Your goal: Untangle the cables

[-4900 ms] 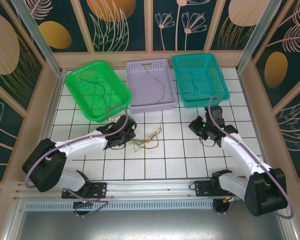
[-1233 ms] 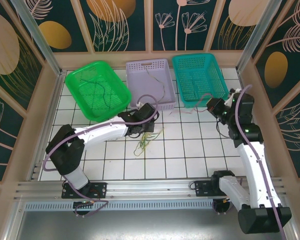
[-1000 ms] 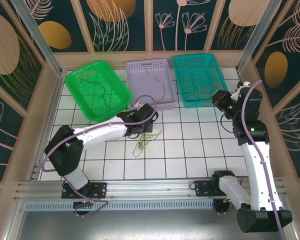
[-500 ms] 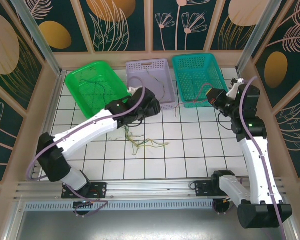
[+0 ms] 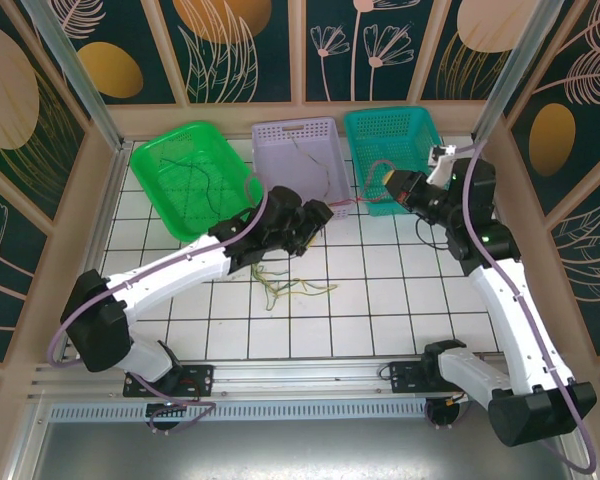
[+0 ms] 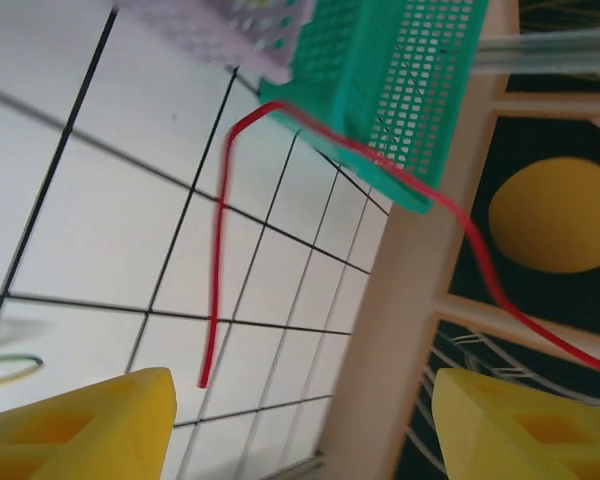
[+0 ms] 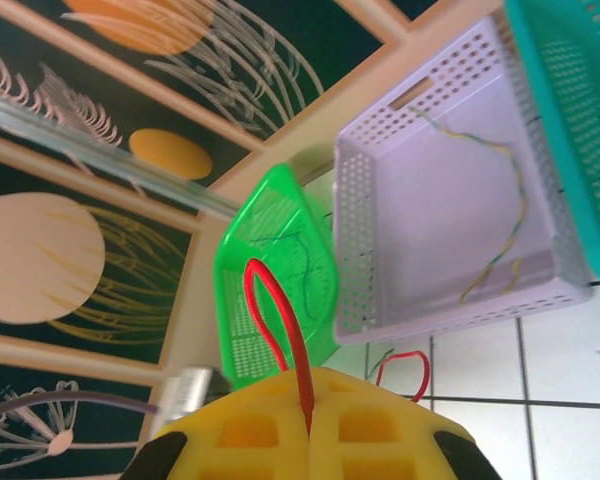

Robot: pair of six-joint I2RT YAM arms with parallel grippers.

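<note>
Pinching the thin red cable between its pressed-together yellow fingers, the right gripper hangs at the near-left corner of the teal perforated plastic basket. In its wrist view the strand rises from the finger seam and loops over.

From that grip the thin red cable runs toward 9 o'clock, past the front of the lavender perforated plastic basket, to the left gripper.

Left gripper state: jaws spread wide — the cable's free end dangles in the gap, just beside one finger, not clamped.

A loose tangle of yellow and green wires lies on the white gridded tabletop at 6 o'clock from the left gripper.

One wavy yellow-green wire rests in the lavender basket. Dark strands lie in the bright green plastic basket — at 10 o'clock from the left gripper.
</note>
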